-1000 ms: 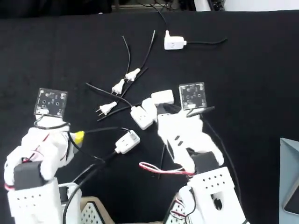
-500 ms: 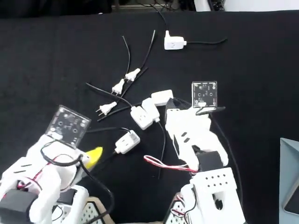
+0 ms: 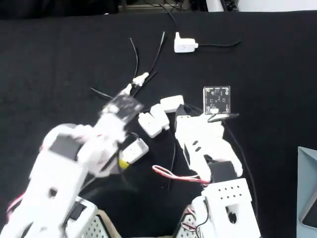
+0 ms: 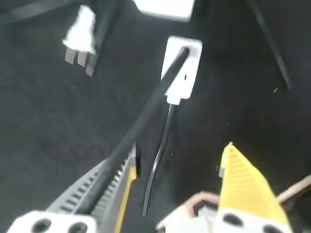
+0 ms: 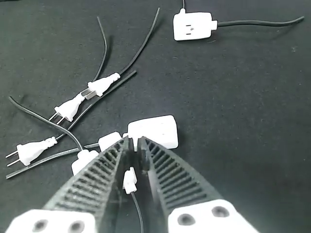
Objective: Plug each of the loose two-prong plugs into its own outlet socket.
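A white outlet socket (image 3: 137,148) (image 4: 182,67) with a thin black cord lies left of centre. My left gripper (image 3: 124,160) (image 4: 182,150) hangs open just over it, its yellow finger (image 4: 243,179) on one side of the cord. A loose two-prong plug (image 4: 79,40) lies close by. Two more plugs (image 3: 140,79) (image 5: 103,85) lie end to end farther back, and a third plug (image 5: 30,148) lies nearer. My right gripper (image 3: 177,113) (image 5: 133,141) sits at a cluster of white sockets (image 3: 151,121) (image 5: 153,131). Its jaws are almost together, with a small white cord end showing between them.
One more socket (image 3: 184,45) (image 5: 193,25) lies at the far edge with its cord running right. Black cords cross the black cloth between the plugs. A grey object (image 3: 308,188) sits at the right edge. The far left and right of the table are bare cloth.
My left arm has swung from the near left corner forward and right, over the left socket. My right arm shifted slightly right a second ago and has kept still since.
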`<action>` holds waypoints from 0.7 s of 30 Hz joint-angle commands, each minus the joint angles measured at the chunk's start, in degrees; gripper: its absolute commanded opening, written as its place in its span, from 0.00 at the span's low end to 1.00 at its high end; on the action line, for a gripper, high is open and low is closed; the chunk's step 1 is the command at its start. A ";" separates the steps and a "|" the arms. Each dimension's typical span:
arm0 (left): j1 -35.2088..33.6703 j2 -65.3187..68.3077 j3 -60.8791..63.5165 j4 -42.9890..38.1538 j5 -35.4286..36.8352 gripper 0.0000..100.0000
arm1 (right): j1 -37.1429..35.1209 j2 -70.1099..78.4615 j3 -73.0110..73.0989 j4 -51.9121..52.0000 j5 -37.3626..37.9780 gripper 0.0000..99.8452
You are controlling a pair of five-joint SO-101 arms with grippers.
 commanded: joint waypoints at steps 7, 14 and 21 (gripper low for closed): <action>1.19 18.90 3.82 -17.58 0.09 0.28 | 0.53 -1.01 -0.40 -1.14 -0.26 0.01; 1.27 24.79 14.37 -35.96 0.09 0.28 | 0.53 -1.01 -0.40 -1.14 -0.26 0.01; 1.36 26.81 17.27 -42.73 0.09 0.28 | 0.53 -1.01 -0.40 -1.14 -0.26 0.01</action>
